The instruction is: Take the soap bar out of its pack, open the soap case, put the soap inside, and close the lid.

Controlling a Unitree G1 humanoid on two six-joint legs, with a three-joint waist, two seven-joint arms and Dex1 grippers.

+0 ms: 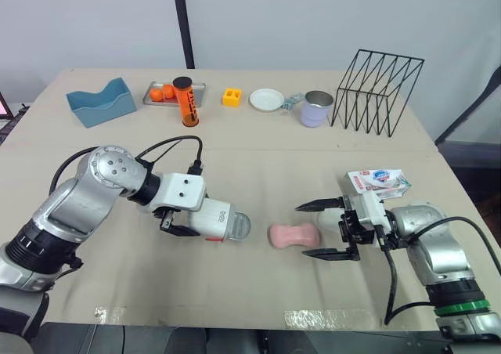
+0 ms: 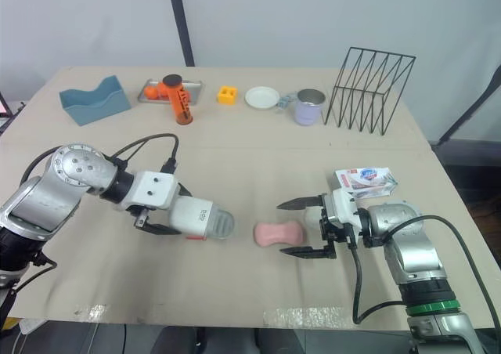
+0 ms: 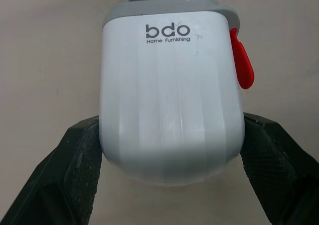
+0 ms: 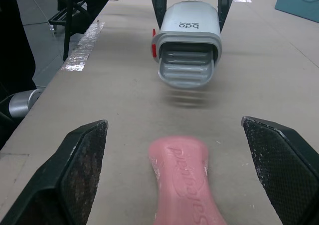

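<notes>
Clamping the white soap case (image 1: 219, 222) by its rear end, left gripper (image 3: 172, 150) holds it above the table (image 1: 235, 150), grey mouth facing the pink soap bar (image 1: 293, 235), which lies bare nearby. Right gripper (image 1: 300, 230) is spread wide, a finger on each side of the bar, not touching; the pack (image 1: 380, 180) lies behind it. Risk: an off-centre pinch squirts the slick bar sideways, or the case skids when the bar is pushed in.

Soap bar (image 1: 294, 235) pink; soap case (image 1: 221, 223) white-grey, tab (image 3: 242, 65) red; pack (image 1: 379, 181) maybe white-blue.

Head stereo pair looks down over table (image 1: 235, 158); wrist cameras close, facing each other, sharing soap case (image 4: 187, 41).
</notes>
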